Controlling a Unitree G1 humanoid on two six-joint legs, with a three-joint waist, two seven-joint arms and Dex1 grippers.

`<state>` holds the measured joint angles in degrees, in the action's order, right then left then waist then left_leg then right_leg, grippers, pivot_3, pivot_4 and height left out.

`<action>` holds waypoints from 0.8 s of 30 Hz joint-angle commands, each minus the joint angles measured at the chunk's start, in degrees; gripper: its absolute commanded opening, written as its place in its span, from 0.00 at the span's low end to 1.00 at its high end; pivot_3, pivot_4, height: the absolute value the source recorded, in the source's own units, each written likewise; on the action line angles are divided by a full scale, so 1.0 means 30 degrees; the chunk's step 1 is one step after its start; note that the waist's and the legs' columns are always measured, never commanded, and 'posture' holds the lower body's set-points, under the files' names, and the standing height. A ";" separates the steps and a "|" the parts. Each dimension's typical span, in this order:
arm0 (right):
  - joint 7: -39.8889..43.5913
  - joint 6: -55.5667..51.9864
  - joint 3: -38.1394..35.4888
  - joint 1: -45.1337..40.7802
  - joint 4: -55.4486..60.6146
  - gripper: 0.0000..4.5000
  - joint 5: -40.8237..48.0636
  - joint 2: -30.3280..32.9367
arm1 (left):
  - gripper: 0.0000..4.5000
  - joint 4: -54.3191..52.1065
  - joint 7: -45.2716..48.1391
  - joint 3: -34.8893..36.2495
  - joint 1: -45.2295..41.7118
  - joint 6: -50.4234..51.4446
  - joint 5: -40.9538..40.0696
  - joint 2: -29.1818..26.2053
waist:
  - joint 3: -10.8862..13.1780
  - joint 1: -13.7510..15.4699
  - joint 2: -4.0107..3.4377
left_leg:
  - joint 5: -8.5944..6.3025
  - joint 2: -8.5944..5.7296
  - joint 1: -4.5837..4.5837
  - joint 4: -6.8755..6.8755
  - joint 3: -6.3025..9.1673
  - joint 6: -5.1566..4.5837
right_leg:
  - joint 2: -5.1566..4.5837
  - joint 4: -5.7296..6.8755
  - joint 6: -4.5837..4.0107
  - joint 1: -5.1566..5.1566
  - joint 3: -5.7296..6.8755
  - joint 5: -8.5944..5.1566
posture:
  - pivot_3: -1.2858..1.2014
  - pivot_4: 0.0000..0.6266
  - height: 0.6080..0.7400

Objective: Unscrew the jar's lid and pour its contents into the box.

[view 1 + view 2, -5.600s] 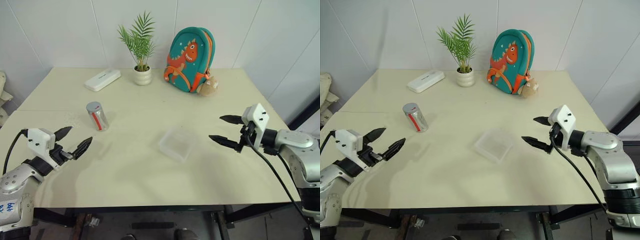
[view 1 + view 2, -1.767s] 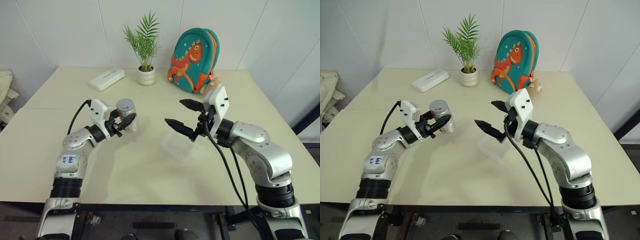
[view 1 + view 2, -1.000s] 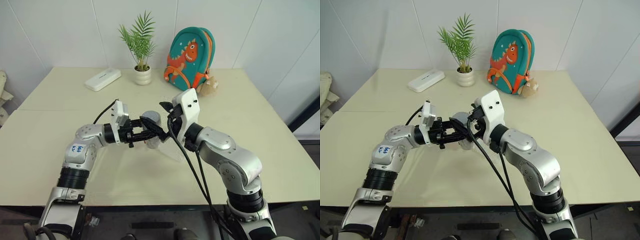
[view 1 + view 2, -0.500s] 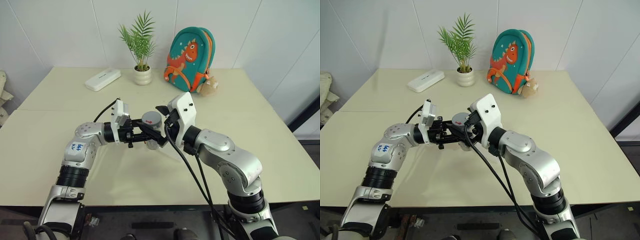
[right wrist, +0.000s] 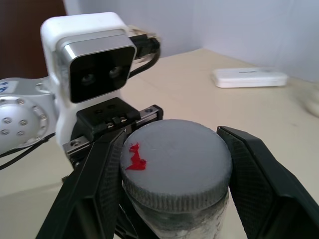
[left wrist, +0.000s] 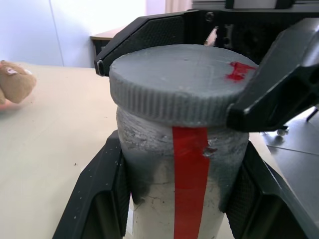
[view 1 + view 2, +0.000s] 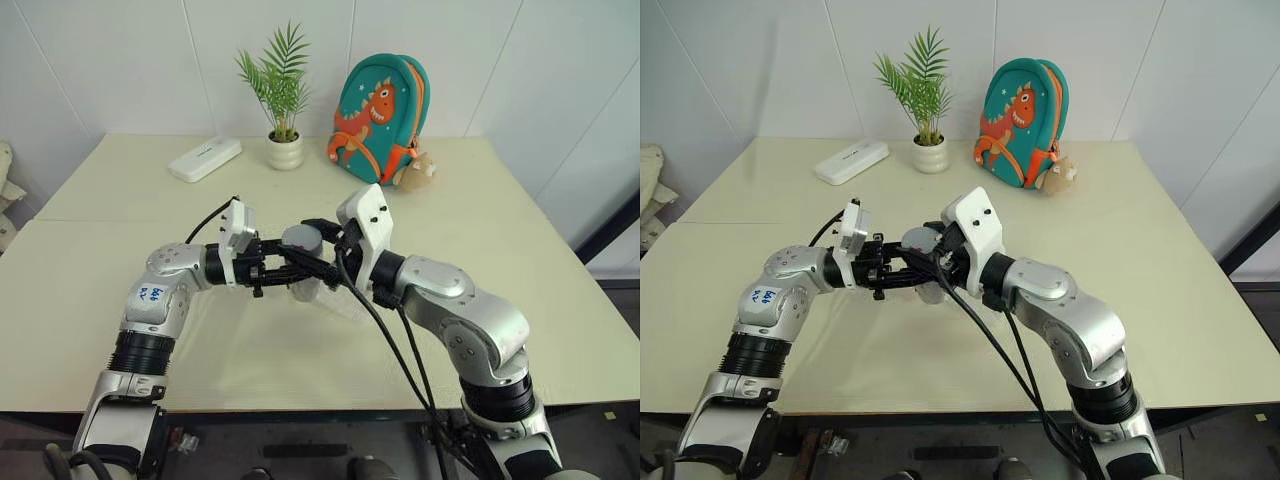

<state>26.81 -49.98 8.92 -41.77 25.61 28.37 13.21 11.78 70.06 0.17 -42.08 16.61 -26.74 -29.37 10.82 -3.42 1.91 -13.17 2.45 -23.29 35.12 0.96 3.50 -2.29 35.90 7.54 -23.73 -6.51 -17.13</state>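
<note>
The jar (image 6: 179,169) was held upright above the bench (image 7: 120,200), in front of the backpack (image 7: 378,120), with the left hand (image 6: 174,199) clamped around its body. The right hand (image 5: 172,164) had its fingers pressed on either side of the lid (image 5: 177,164), which sat on the jar's top.

A cream table (image 7: 120,330) is seen, on which a white device (image 7: 205,159), potted plant (image 7: 284,150) and backpack (image 7: 378,118) are set.
</note>
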 commanded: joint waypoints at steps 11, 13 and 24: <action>0.6689 0.2665 0.0479 -0.2374 -0.1378 0.57 0.1959 0.0099 | 0.45 0.1714 0.1353 0.0030 -0.0666 -0.2272 0.0741 -0.0151 | 0.0004 0.0026 -0.0006 | -0.0004 0.0007 -0.0002 -0.0008 0.0000 -0.0006 | 0.0002 -0.0009 -0.0002 0.0000 0.0011 -0.0003 | 0.52 0.24 1.00; 0.7305 0.2629 0.0499 -0.2440 -0.1450 0.57 0.2094 0.0166 | 0.45 0.1942 0.1589 0.0007 -0.0736 -0.2383 0.0731 -0.0182 | 0.0004 0.0024 -0.0006 | -0.0005 0.0009 -0.0002 -0.0010 0.0000 -0.0007 | 0.0003 -0.0009 -0.0004 -0.0002 0.0014 -0.0005 | 0.52 0.24 1.00; 0.9656 0.2156 0.0989 -0.2112 -0.1161 0.57 0.2222 0.0946 | 0.45 0.3087 0.3155 -0.0466 -0.1269 -0.2972 0.0954 -0.0564 | 0.0006 0.0014 -0.0009 | -0.0006 0.0025 -0.0003 -0.0008 0.0001 -0.0008 | 0.0020 -0.0001 -0.0008 -0.0008 0.0017 -0.0007 | 0.52 0.24 1.00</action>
<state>49.46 -44.88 8.99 -46.38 16.36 28.44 17.67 18.77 81.57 -1.31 -44.60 8.06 -26.65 -30.01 10.84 -3.38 1.88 -13.19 2.53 -23.30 35.09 0.96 3.48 -2.22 35.90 7.50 -23.76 -6.45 -17.16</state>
